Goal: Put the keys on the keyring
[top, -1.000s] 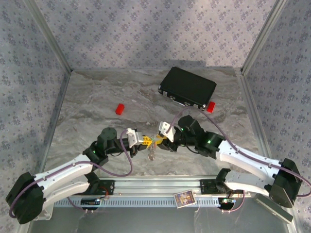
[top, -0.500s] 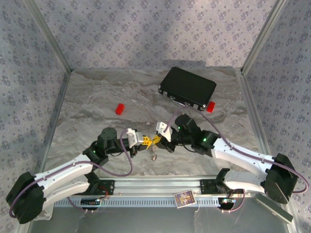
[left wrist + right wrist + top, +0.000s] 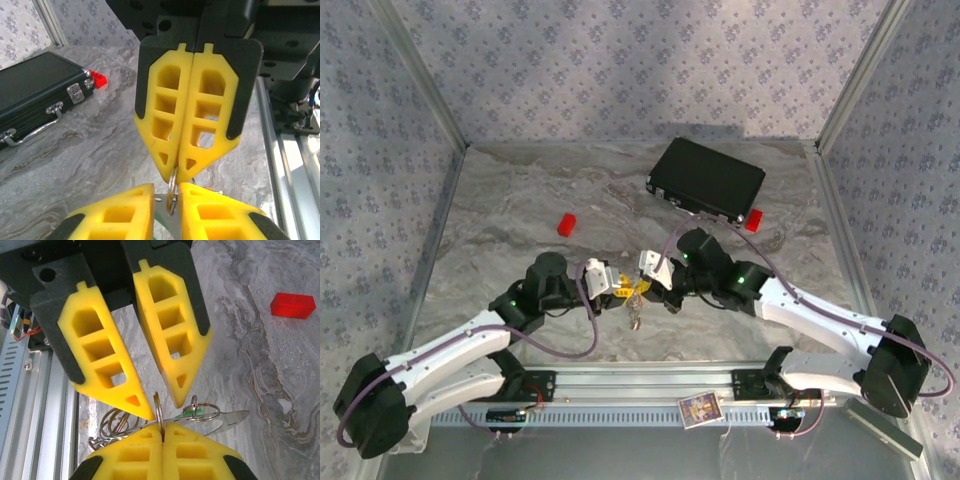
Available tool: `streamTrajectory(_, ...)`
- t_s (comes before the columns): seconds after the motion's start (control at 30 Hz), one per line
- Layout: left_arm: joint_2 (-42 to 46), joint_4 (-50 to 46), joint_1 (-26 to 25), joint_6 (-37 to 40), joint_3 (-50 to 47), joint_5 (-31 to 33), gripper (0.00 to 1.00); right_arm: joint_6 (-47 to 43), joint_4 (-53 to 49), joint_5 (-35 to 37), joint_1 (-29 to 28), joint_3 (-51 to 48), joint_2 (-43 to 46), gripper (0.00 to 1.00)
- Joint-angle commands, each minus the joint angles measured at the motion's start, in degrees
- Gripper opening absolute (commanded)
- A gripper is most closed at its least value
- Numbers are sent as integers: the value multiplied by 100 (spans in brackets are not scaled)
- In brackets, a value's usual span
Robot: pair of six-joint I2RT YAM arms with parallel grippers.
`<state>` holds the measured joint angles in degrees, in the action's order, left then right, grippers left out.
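The right gripper (image 3: 162, 432) is clenched: its two yellow fingers (image 3: 175, 435) are pressed flat together, and between their tips they pinch the keyring (image 3: 158, 412), a thin ring of bright steel wire that stands on its edge. The left gripper (image 3: 164, 407) faces it tip to tip and is released, with its fingers (image 3: 120, 387) spread in a narrow V. The ring stands in the gap between the two tips, and I cannot tell if either tip touches it. All the fingers are wedge-shaped pieces of yellow plastic with square hollow cells, each on a matte black backing. Below the pinched ring hang the keys (image 3: 225, 419): a flat silvery blade with a rounded point, a small green piece next to it, and a bunch of wire rings (image 3: 115, 424) at the side. In the top view they hang under the meeting grippers, over the middle of the table (image 3: 510, 200) and closer to its near edge; whether they touch the surface I cannot tell. The surface is smooth, with grey marble veins. A black rectangular case (image 3: 708, 180) with metal latches lies toward the far right corner. One red block (image 3: 753, 219) is just beside its right end, and another red block (image 3: 566, 223) lies left of centre.
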<state>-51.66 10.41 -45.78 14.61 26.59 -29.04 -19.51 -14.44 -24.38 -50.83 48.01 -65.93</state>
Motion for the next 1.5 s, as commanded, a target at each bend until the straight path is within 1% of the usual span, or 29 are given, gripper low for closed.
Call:
streamTrajectory(0.0,-124,-730,-21,463,321,10,15,-564,-821,210,-112,517,-181,0)
streamTrajectory(0.1,-179,-743,-27,563,410,-14,8,-745,-1139,336,-191,743,-285,0)
streamTrajectory(0.23,-207,-748,-21,586,418,-142,1,-779,-1014,264,-198,724,-198,0)
streamTrajectory(0.33,-166,-714,-25,548,380,-244,0,-715,-824,198,-171,609,-111,0)
streamTrajectory(0.37,-146,-672,-20,522,351,-243,0,-654,-740,197,-152,545,-81,3)
streamTrajectory(0.43,-62,-475,-23,428,225,-243,0,-445,-457,59,-57,339,56,19)
streamTrajectory(0.5,18,-135,-25,265,45,-244,0,-134,55,-177,77,8,266,27)
streamTrajectory(0.57,72,357,-27,48,-164,-230,0,117,544,-286,151,-310,432,30)
streamTrajectory(0.67,59,1085,-19,-260,-411,-217,0,360,868,-213,174,-548,498,30)
streamTrajectory(0.73,5,1369,-25,-355,-456,-217,0,492,1002,-229,194,-634,468,31)
streamTrajectory(0.83,-83,1537,-23,-373,-484,-244,0,648,1247,-321,229,-748,430,31)
streamTrajectory(1.1,-193,1663,-19,-378,-479,-416,0,782,1506,-427,286,-888,406,24)
streamTrajectory(1.2,-251,1709,-22,-386,-453,-458,0,791,1541,-489,306,-891,371,17)
streamTrajectory(1.33,-275,1691,-25,-389,-427,-489,0,776,1529,-575,328,-830,353,2)
streamTrajectory(1.37,-273,1642,-27,-377,-411,-468,0,750,1484,-585,321,-795,358,0)
streamTrajectory(1.4,-249,1523,-27,-343,-374,-421,2,685,1399,-575,322,-739,353,0)
streamTrajectory(1.47,-228,1140,-27,-208,-244,-356,13,543,1149,-542,320,-593,338,0)
